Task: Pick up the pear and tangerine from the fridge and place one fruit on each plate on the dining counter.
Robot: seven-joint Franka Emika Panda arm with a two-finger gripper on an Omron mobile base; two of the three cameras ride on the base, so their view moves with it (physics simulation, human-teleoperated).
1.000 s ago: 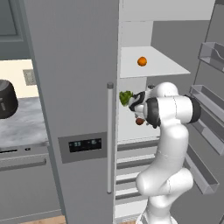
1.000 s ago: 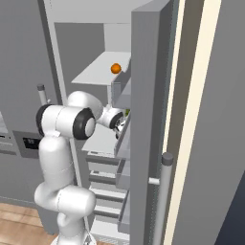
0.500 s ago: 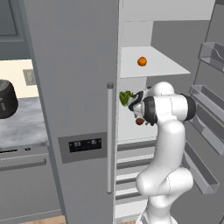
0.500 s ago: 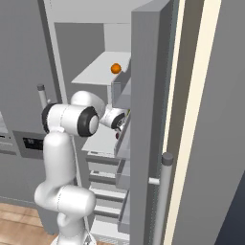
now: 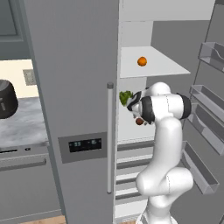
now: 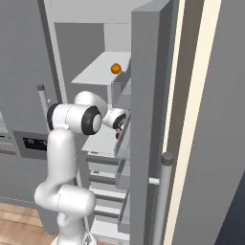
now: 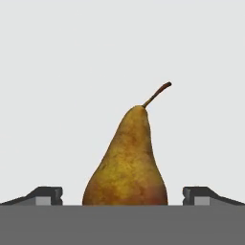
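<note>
The pear, yellow-brown with a reddish base and a short stem, lies on its side on a white shelf of the open fridge. It sits between my gripper's two fingertips, which are spread wide with gaps on both sides, so the gripper is open. From the left base view the pear is a small reddish spot just below the hand, with the gripper reaching into the middle shelf. The tangerine rests alone on the shelf above, and it is also seen as an orange ball from the right. The plates and dining counter are out of view.
A green lumpy vegetable lies on the same shelf, left of the hand. The open right door with its shelves stands close to the arm's right. The open door's edge hides part of the hand. Drawers sit below.
The hand has eased a little deeper into the fridge toward the pear and the elbow has shifted slightly. The fruits have not moved.
</note>
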